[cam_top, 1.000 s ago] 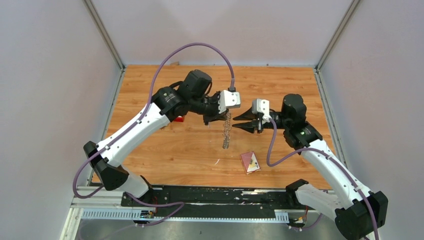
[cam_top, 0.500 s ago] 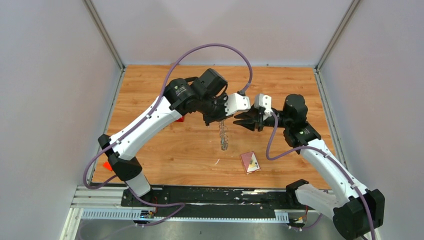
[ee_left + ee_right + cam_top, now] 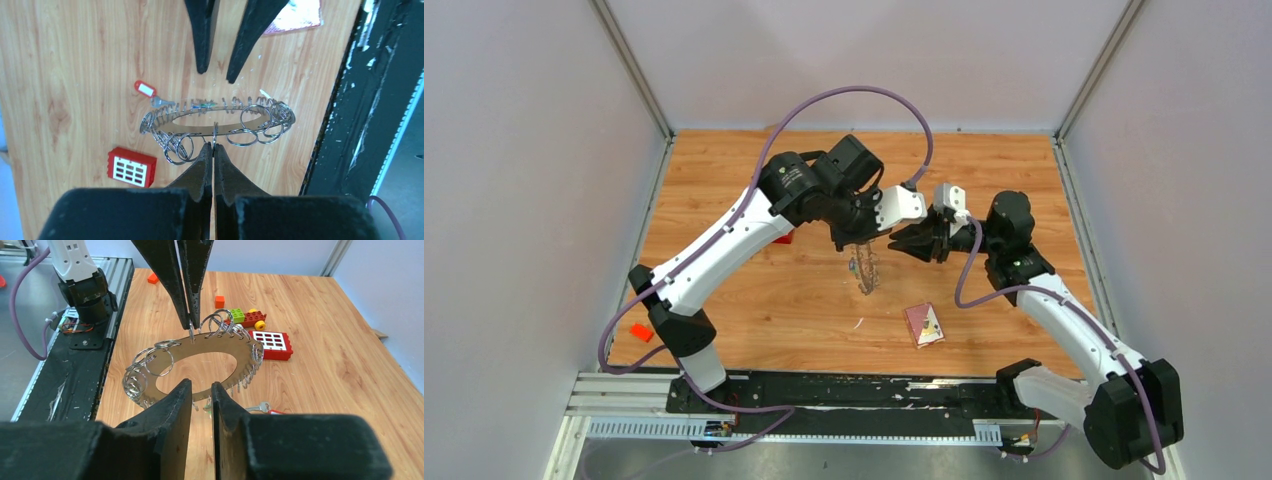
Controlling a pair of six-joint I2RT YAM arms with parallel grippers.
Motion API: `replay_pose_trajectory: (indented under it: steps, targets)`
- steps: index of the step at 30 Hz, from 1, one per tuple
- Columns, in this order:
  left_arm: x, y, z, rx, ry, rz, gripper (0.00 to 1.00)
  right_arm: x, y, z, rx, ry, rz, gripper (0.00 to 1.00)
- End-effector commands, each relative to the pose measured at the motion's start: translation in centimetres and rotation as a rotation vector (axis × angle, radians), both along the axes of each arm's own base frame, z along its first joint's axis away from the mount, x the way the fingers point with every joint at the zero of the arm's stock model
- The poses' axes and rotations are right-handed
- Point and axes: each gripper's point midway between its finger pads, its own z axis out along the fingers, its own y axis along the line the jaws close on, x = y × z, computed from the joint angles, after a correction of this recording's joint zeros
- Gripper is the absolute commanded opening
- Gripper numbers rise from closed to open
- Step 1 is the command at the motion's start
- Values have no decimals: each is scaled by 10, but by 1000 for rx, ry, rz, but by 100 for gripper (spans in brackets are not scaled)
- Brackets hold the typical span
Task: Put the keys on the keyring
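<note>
**Left pincer clamped on the keyring, right pincer narrow at the opposite rim**

The left pincer [image 3: 213, 146] is closed tight, its tips pinching one small wire loop on the edge of the keyring [image 3: 159, 122]. The keyring hangs from those tips clear of the wooden table [image 3: 60, 75]. It is a flat brown oval plate with an open centre and many silvery loops around its rim.

Straight across the plate, the right pincer [image 3: 201, 387] points at the opposite rim. Its fingers stand a narrow gap apart and nothing shows between them. A small green piece [image 3: 202, 106] sits at that rim, too small to name.

Below the left pincer, a red-tagged key [image 3: 146, 90] lies on the table past the far rim, and a red block with white squares [image 3: 131, 167] lies off to one side. Beyond the right pincer lies a maroon card [image 3: 924, 324].
</note>
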Motion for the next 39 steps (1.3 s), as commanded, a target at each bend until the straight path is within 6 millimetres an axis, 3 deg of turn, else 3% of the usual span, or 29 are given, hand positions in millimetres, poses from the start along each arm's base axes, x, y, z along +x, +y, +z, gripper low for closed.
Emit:
replay_pose_trajectory:
  steps: [1, 7, 13, 17, 23, 32, 39]
  targets:
    - [-18, -24, 24, -165, 32, -90, 0, -8, 4, 10, 57, -6, 62, 21]
    - [-20, -35, 34, -251, 24, -105, 0, -20, 4, 17, 85, 3, 116, 21]
    - [-23, -39, 26, -251, 58, -108, 0, -25, 4, 21, 92, -2, 138, 21]
    - [-23, -40, 23, -250, 63, -106, 0, -27, 4, 21, 91, -4, 142, 16]
    - [-25, -40, 22, -255, 72, -109, 0, -25, 4, 20, 86, -10, 137, 1]
    - [-25, -37, 36, -322, 23, -148, 0, -21, 3, 24, 70, -23, 124, 0]
    - [-12, -25, 50, -502, -63, -177, 16, -21, 4, 43, 125, 23, 124, 0]
